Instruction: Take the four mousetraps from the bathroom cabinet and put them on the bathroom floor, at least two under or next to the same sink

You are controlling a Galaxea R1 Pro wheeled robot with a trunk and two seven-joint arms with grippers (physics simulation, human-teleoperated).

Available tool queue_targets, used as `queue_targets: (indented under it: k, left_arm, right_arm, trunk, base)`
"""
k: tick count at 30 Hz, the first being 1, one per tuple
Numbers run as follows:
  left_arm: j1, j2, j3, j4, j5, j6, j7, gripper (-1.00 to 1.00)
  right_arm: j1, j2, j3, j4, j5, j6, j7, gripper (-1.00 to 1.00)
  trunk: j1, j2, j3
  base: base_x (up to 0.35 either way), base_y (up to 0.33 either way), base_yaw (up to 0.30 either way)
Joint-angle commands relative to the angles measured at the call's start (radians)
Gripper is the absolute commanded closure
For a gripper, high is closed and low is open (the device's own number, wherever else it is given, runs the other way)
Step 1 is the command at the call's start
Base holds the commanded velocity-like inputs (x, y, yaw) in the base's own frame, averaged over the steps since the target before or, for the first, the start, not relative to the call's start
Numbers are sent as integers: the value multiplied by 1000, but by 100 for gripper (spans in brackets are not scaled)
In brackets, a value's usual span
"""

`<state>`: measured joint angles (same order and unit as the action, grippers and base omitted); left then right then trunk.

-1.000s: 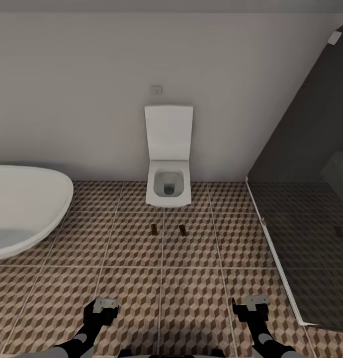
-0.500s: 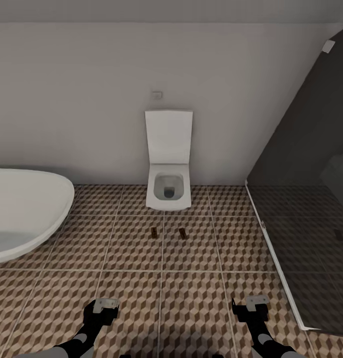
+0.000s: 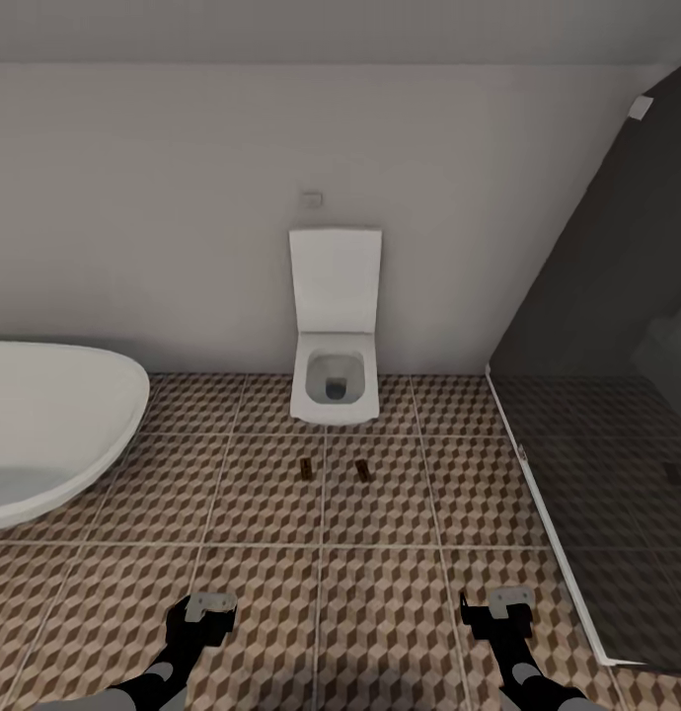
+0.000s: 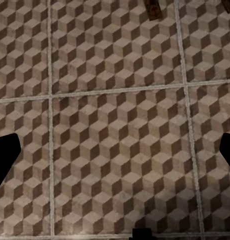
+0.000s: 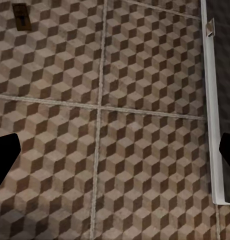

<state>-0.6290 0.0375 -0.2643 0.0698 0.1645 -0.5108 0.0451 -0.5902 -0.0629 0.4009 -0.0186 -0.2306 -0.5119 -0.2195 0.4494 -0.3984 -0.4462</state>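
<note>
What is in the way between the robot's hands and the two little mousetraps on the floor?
Nothing visible. Bare bathroom floor lies between the left gripper, the right gripper and the two mousetraps, which lie in front of the toilet.

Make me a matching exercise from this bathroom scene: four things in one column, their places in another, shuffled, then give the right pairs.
Things:
1. toilet
2. bathtub
3. two mousetraps
4. shower glass panel

Places:
A. at the head view's left edge
B. on the patterned tiles just in front of the toilet
C. against the far wall, lid raised
D. along the head view's right side

Pairs: 1-C, 2-A, 3-B, 4-D
</note>
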Motion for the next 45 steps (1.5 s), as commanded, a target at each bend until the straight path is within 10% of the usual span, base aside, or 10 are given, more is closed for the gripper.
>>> queue_targets:
  k: [1,45]
  left_arm:
    - [-1,-1,-9,4,7,-6,2,-100]
    - [-1,-2,-9,4,7,-6,1,-100]
  right_arm:
    - [0,0,9,0,-7,-2,-3,-100]
    - [7,2,9,0,-6,-2,-3,-100]
  trunk:
    - [1,-2,0]
    - [1,-2,72]
  base:
    - [0,0,0]
    - [0,0,0]
